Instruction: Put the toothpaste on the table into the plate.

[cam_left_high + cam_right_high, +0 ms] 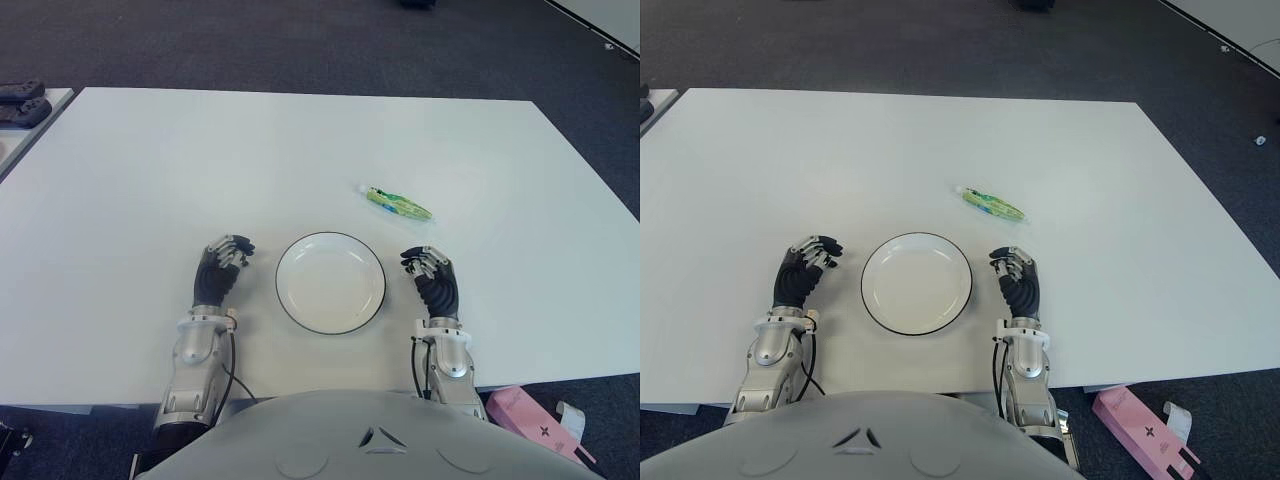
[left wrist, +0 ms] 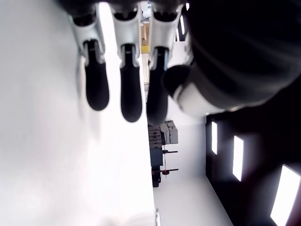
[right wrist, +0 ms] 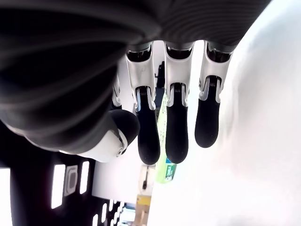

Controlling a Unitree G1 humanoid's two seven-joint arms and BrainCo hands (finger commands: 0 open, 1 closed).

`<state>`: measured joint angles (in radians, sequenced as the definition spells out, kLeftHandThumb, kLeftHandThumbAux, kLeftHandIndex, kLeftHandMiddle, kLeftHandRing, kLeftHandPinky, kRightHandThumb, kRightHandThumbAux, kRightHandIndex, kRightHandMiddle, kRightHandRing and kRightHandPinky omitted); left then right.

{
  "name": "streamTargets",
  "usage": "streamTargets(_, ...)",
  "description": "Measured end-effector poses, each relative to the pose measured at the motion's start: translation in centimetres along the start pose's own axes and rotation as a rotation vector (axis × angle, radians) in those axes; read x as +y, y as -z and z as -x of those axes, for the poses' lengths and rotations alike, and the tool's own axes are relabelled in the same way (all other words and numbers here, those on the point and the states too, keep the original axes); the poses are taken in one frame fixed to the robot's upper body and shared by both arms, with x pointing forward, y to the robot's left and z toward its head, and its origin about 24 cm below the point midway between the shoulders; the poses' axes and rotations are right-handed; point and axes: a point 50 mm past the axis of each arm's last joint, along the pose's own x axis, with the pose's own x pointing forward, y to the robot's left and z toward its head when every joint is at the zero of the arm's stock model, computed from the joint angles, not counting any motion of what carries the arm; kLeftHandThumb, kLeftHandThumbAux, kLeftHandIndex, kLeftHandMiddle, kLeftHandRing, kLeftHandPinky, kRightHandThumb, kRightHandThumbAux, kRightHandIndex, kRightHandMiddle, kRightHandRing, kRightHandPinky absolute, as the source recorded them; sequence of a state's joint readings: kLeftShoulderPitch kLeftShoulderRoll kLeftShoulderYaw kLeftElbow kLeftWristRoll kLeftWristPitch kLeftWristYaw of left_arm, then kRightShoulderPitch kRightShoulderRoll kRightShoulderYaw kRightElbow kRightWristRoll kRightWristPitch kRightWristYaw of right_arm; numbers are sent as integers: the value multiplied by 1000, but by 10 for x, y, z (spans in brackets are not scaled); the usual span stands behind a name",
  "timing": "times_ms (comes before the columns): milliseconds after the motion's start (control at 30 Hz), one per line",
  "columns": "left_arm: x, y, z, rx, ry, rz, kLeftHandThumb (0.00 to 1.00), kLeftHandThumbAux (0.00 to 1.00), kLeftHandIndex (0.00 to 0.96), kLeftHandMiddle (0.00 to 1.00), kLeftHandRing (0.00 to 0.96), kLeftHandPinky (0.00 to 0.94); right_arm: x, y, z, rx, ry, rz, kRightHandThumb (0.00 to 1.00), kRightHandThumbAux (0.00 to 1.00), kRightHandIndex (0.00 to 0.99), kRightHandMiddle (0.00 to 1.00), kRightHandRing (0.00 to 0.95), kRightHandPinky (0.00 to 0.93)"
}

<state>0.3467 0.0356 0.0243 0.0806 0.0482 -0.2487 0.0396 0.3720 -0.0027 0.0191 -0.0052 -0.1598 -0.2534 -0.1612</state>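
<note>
Both hands sit near the desk's (image 1: 120, 180) front edge, flanking the plate (image 1: 330, 282): left hand (image 1: 222, 268) on its left, right hand (image 1: 432, 277) on its right. Fingers (image 3: 176, 136) on each hang loosely curled, grasping nothing. Plate empty. Toothpaste (image 1: 398, 203) lies flat on the desk just beyond the right hand, apart from the plate. Task looks unstarted; next move likely a short forward reach with the right hand. Open desk all around, edges well clear.

Toothpaste (image 1: 398, 203) green with yellow mottling, white cap. Plate (image 1: 300, 300) white, thin black rim; table (image 1: 200, 160) white
</note>
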Motion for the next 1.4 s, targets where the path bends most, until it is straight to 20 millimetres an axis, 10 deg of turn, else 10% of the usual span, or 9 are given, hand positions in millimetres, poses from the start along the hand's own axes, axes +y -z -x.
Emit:
streamTargets(267,0,0,0,-11,2,1,704,724,426,463,467,481,-19,-31,-17,-97,-10,58,707,731,421,427,414,393)
streamTargets(467,-1,1,0,-9,3,1,705,724,426,460,465,472,-39,-73,-36,-238,-50,169,695,727,405,205,202,199)
streamTargets(700,-1,1,-1,-12,3,4,705,724,426,465,468,480,-44,-101,-54,-339,-86,386,503,559,44,31,33,31)
streamTargets(1100,-2,1,-1,-34,5,6,701,725,425,472,474,484,-35,-152,-111,-411,-213,639,517,326,0,0,0,0)
streamTargets(1400,-2,1,0,-42,5,5,702,726,424,465,464,471,-25,-147,-142,-349,-325,830,524,214,0,0,0,0)
